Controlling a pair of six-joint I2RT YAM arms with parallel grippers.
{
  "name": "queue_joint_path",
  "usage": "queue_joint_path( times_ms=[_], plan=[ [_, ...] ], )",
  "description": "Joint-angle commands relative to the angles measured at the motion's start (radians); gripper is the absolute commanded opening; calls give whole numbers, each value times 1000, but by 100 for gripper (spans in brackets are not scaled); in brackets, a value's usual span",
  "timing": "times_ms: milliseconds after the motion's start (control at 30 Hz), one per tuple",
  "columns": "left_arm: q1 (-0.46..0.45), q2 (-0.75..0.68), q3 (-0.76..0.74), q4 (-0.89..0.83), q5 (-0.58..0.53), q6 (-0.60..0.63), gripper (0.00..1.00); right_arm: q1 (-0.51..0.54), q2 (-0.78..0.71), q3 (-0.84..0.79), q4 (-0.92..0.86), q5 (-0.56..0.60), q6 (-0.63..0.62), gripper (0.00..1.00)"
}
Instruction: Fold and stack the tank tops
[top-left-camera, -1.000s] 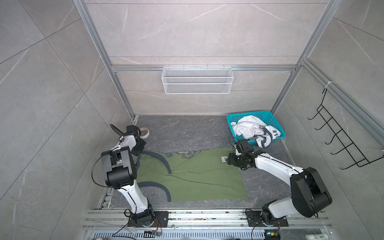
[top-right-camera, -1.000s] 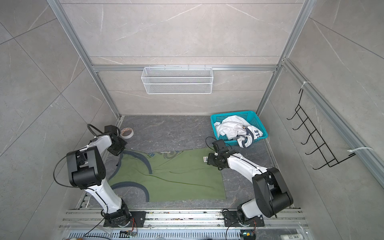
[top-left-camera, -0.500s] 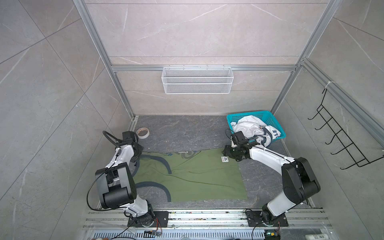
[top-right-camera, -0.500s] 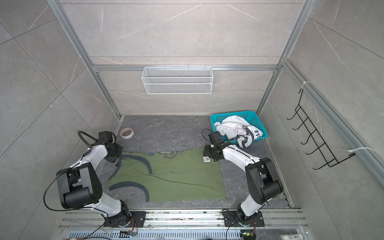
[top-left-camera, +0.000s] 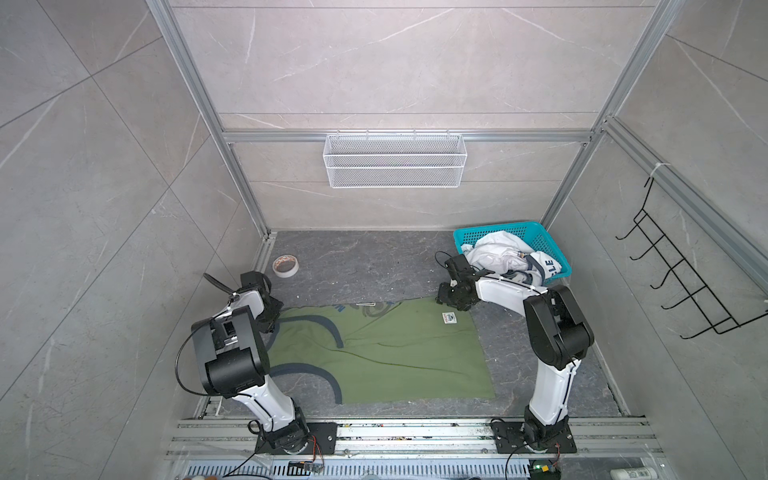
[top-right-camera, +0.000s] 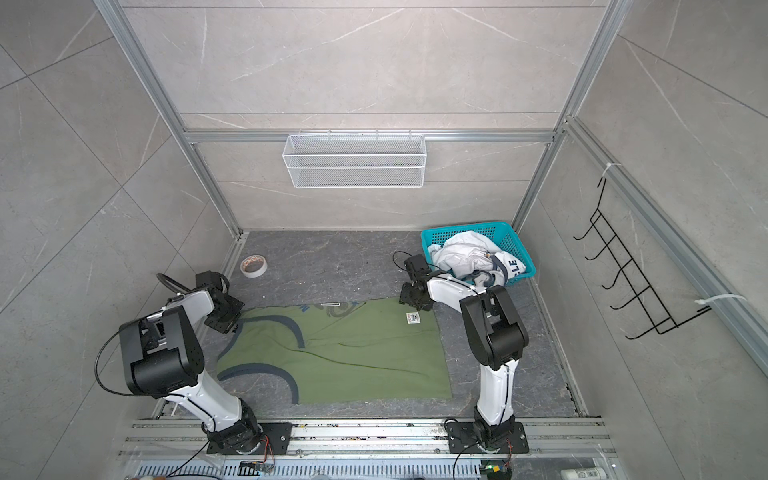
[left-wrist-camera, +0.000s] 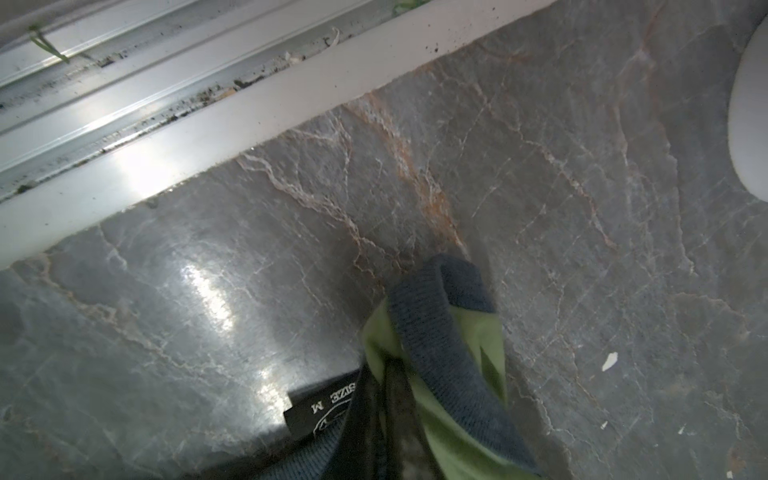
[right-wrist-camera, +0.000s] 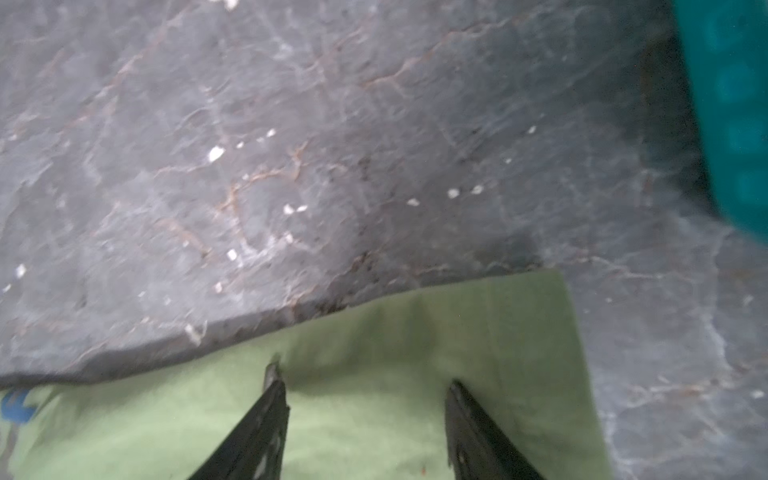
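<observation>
The olive green tank top lies spread flat on the dark mat, its dark grey straps toward the left. My left gripper is shut on the far strap's grey trim, next to a black size label. My right gripper stands open, its fingers apart just above the top's far right corner, nothing between them. The white tank top sits crumpled in the teal basket.
A tape roll lies at the back left of the mat. A white wire basket hangs on the back wall and a black hook rack on the right wall. The teal basket's wall is close to my right gripper.
My right gripper has moved toward the back, onto the green top's far right corner. My left arm has swung its elbow forward, its gripper still shut on the strap.
</observation>
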Motion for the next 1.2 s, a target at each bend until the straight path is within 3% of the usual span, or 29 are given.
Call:
queue_joint_path(
  times_ms=[0, 267, 500, 533, 800, 933, 1033, 1167],
  plan=[
    [22, 19, 6, 25, 6, -11, 5, -17, 48, 5, -85, 71, 46, 62],
    [43, 46, 38, 27, 32, -17, 6, -29, -2, -59, -70, 143, 77, 62],
    [42, 54, 72, 13, 81, -14, 13, -27, -62, -73, -5, 81, 10, 62],
    [41, 47, 75, 10, 90, -12, 17, -25, -73, -68, -2, 67, -9, 62],
    [24, -105, 95, -89, 140, -6, 74, 14, -204, -42, -44, 5, -93, 68],
    [19, -277, 55, -131, 112, -9, 84, 53, -288, -85, -61, 2, -97, 73],
    [-66, -378, 41, -164, 76, 6, 85, 86, -324, -120, -67, 3, -89, 73],
    [-337, -401, 45, -181, 21, 16, 85, 113, -340, -166, -62, -9, -57, 73]
  ],
)
